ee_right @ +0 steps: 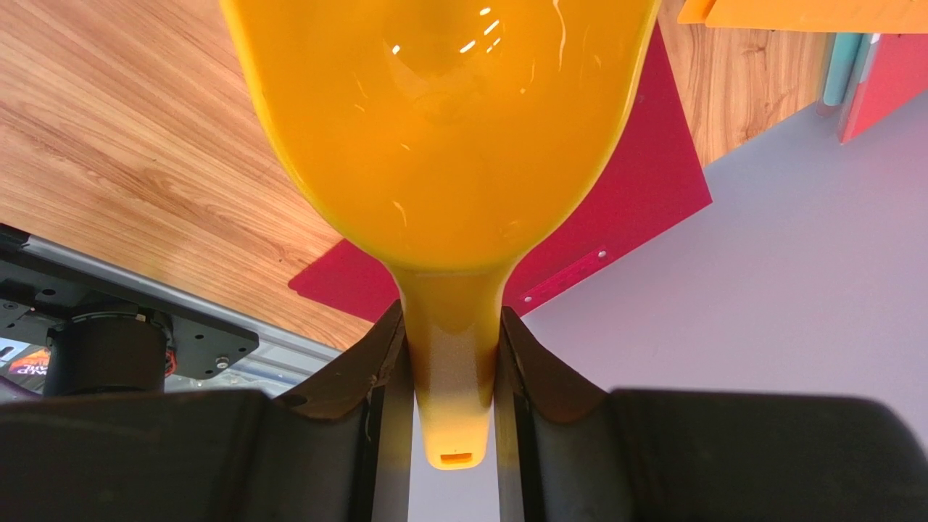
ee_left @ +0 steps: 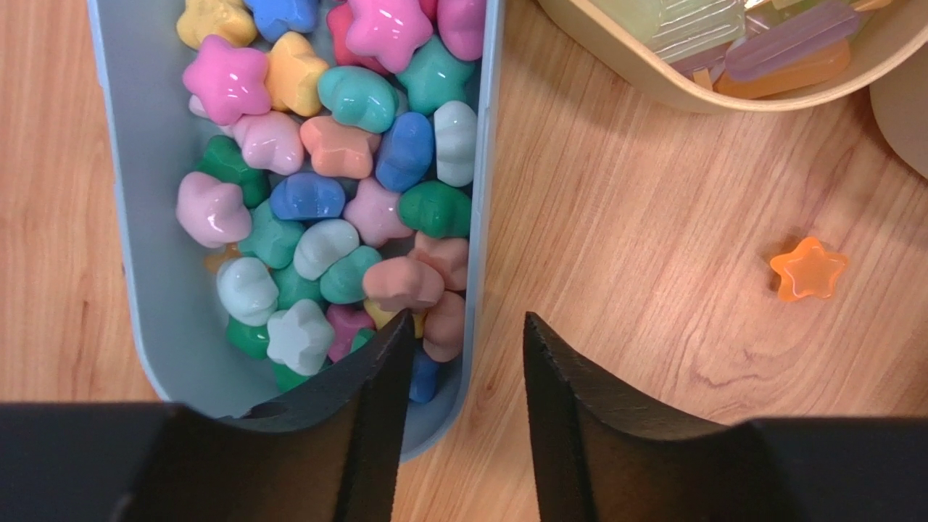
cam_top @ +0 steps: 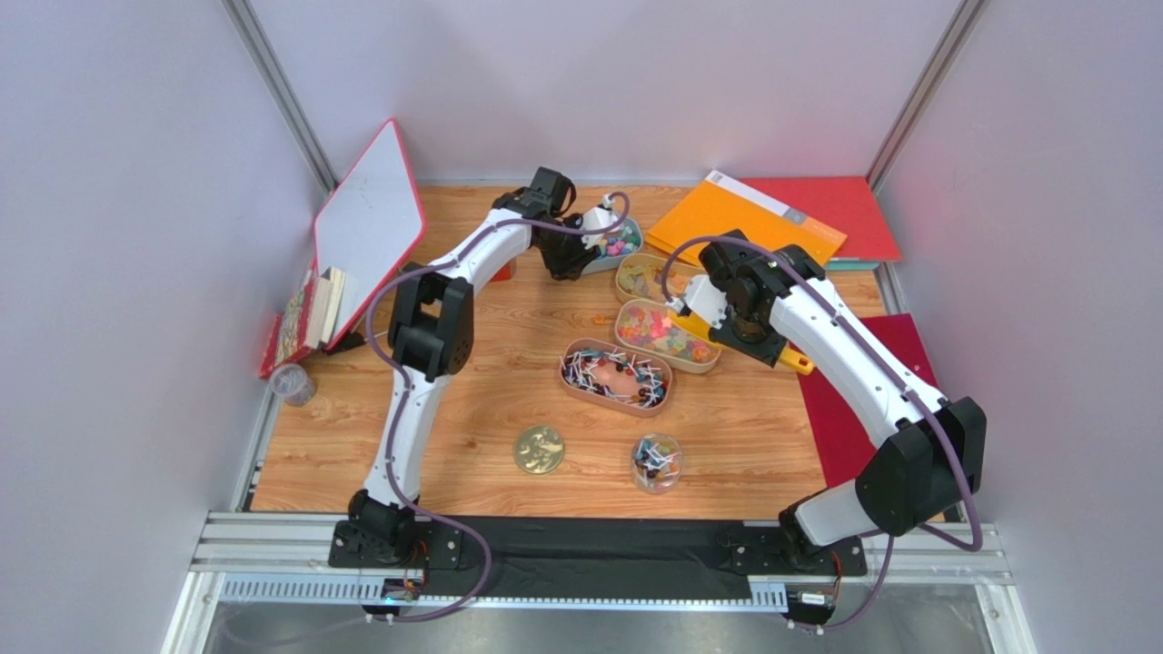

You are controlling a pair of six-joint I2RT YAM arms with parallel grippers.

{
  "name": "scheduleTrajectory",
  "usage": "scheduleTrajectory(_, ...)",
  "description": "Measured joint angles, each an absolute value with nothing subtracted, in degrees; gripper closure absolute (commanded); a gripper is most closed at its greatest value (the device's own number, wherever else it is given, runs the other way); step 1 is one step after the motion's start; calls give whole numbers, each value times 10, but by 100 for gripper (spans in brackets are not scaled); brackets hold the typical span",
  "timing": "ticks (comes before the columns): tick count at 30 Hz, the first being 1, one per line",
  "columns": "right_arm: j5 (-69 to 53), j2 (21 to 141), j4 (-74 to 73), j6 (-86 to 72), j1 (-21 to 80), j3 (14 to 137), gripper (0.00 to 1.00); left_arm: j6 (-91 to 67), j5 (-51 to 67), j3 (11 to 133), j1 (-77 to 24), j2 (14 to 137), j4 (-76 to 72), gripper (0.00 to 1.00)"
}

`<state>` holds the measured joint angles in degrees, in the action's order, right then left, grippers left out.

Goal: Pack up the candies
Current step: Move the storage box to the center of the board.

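A: Overhead first. Where to find the candies (cam_top: 614, 371)?

B: Spread over four oval trays on the table (cam_top: 410, 450). Star shapes in the blue-grey tray (cam_top: 621, 235) at the far end, then yellow-orange ones, then red-orange-green, with white-sticked lollipops nearest. A few more in a small clear jar (cam_top: 657, 461) towards the front, near a round gold lid (cam_top: 538, 450).

A: And the grippers from up there?

B: Left gripper (cam_top: 571, 262) down at the end of the blue-grey tray, jaws too small to judge. Right gripper (cam_top: 758, 341) just beside the red-orange-green tray, closed on a yellow scoop (cam_top: 799, 363).

A: Left wrist view?

B: Looking straight down on the blue-grey tray, heaped with stars in pink, green, blue, white and peach. Jaws partway apart, straddling the tray's rounded end wall. One fingertip (ee_left: 381, 359) over the candies inside, the other above bare wood outside. Nothing pinched between them. One orange star (ee_left: 808, 269) loose on the wood, well apart from that tray. A beige tray (ee_left: 697, 92) of translucent sweets at the top right.

A: Right wrist view?

B: Both fingers clamped on the scoop's narrow handle, with the glossy bowl filling the top of the view. Behind it, wooden tabletop and a red mat (ee_right: 643, 207).
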<state>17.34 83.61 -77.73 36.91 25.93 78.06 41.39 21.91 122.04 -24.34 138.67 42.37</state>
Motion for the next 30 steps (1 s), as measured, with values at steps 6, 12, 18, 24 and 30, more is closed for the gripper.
scheduleTrajectory(6,172,836,-777,369,258,781,100,409,219,1228,-243,1395,426,83)
scheduleTrajectory(12,172,836,-777,369,258,781,100,405,217,1231,-245,1395,430,100)
scheduleTrajectory(18,172,836,-777,369,258,781,100,415,212,1204,-246,1382,414,100)
scheduleTrajectory(24,172,836,-777,370,258,780,100,451,204,1094,-243,1315,398,100)
scheduleTrajectory(30,168,836,-777,374,258,780,100,505,198,946,-234,1215,402,100)
